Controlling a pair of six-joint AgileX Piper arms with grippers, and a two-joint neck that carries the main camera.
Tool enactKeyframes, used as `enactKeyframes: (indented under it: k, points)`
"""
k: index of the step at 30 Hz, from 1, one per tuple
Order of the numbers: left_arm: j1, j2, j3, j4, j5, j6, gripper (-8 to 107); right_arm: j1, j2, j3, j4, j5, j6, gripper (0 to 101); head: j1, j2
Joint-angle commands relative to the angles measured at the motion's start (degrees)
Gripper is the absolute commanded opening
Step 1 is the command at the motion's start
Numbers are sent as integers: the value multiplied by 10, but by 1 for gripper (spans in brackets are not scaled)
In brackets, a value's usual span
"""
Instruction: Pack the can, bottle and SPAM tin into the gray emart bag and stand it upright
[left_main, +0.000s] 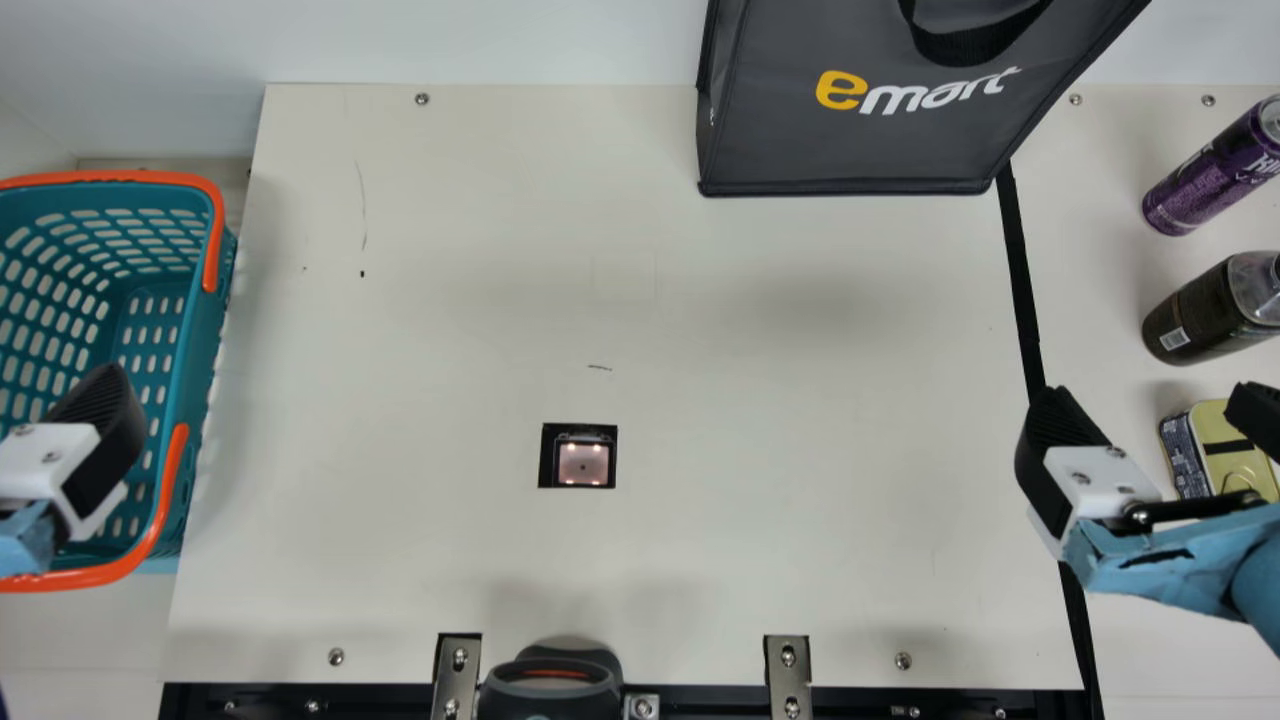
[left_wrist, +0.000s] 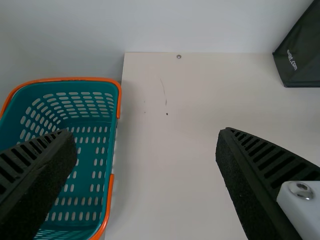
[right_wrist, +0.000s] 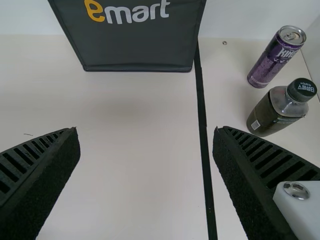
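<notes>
At the main view's right edge my right gripper (left_main: 1150, 430) stands open, its far finger over the SPAM tin (left_main: 1222, 452). Past it are the dark bottle (left_main: 1200, 315) and the purple can (left_main: 1210, 180). The gray emart bag (left_main: 850, 140) stands at the table's back edge. My left gripper (left_main: 60, 440) is over the basket at the far left. In the left wrist view the left gripper (left_wrist: 145, 175) is open and empty. The right wrist view has the right gripper (right_wrist: 145, 175) open and empty, with bag (right_wrist: 135, 50), can (right_wrist: 272, 60) and bottle (right_wrist: 272, 112) beyond.
A teal basket (left_main: 205, 400) with orange handles sits left of the cream table (left_main: 420, 560). Black tape (left_main: 1020, 270) runs along the table's right side, between the main surface and the can and bottle. A dark device (left_main: 550, 690) sits at the front edge.
</notes>
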Motion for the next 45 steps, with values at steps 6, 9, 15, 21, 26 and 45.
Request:
enactKeyframes:
  k: [6, 9, 15, 21, 26, 45]
  points:
    - [0, 0, 0, 0, 0, 0, 90, 0, 0, 0, 0, 0, 0, 95, -95, -88]
    - [0, 0, 0, 0, 0, 0, 90, 0, 0, 0, 0, 1, 0, 95, -135, -128]
    - [0, 0, 0, 0, 0, 0, 90, 0, 0, 0, 0, 1, 0, 95, -184, -182]
    - [0, 0, 0, 0, 0, 0, 90, 0, 0, 0, 0, 1, 0, 95, -184, -182]
    - [0, 0, 0, 0, 0, 0, 90, 0, 0, 0, 0, 1, 0, 95, -184, -182]
    - [0, 0, 0, 0, 0, 0, 90, 1, 2, -2, 0, -1, -1, 95, -184, -182]
